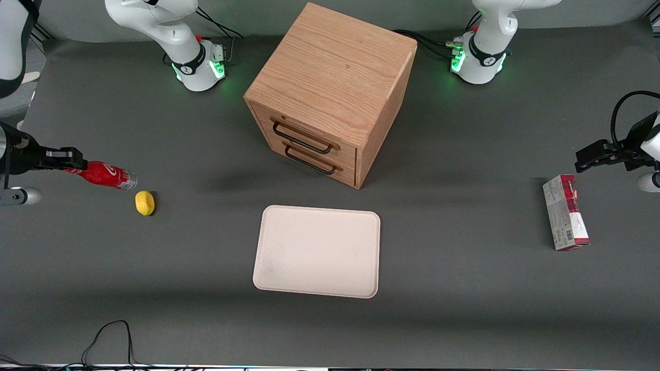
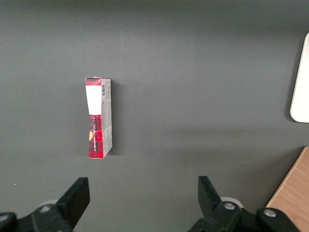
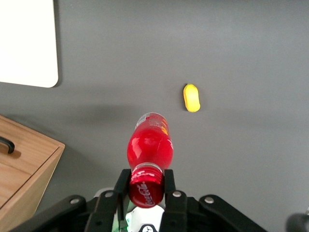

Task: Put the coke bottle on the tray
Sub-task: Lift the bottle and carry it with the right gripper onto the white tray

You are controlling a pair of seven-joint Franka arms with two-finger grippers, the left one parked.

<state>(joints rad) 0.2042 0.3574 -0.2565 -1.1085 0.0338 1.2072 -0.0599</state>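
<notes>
Currently tool point(image 3: 146, 186) grips coke bottle point(image 1: 105, 175) by cap, near table's working-arm end; tray point(image 1: 318, 251) well apart.

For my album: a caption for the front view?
End effector holds coke bottle by its cap above the table; tray waits.

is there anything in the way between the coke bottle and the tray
Nothing visible blocks the way. The gripper holds the coke bottle by its cap at the working arm's end of the table. The yellow lump lies close beside the bottle, slightly toward the tray, but it is low and easily cleared. The wooden cabinet stands farther from the front camera than the tray.
</notes>
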